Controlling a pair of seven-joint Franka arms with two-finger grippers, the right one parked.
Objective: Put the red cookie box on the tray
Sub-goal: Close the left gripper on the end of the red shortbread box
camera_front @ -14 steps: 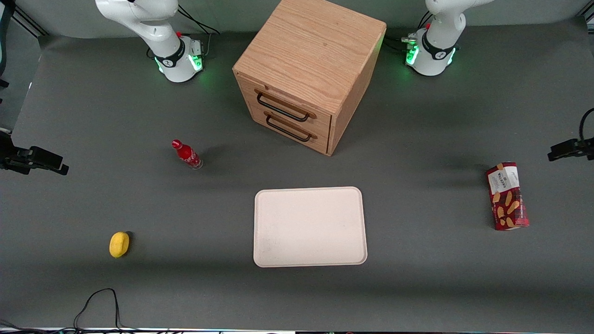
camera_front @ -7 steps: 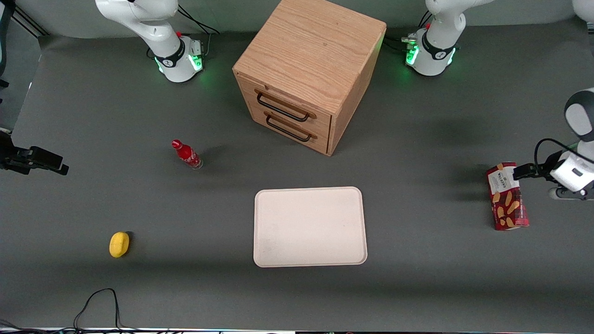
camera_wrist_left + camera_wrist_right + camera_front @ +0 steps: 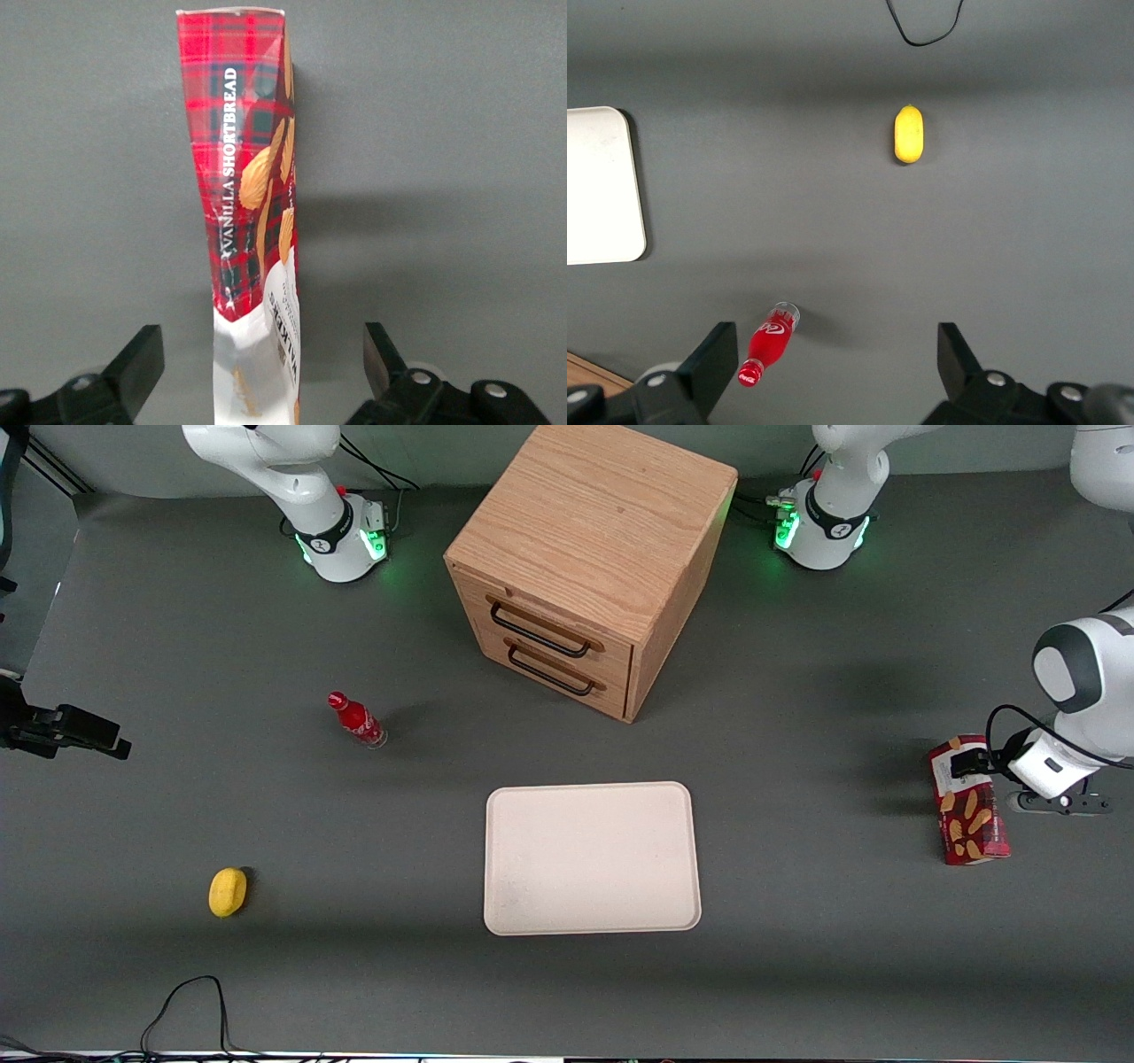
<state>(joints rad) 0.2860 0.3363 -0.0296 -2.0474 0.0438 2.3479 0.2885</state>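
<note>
Cardboard-light and crushable, the red cookie box lies on the surface toward the working arm's end; the claw, fingers apart, straddles its white end. Grip the long sides gently.

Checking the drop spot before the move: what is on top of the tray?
Nothing lies on the tray. The red cookie box rests on the table, with the gripper open astride its white end.
</note>
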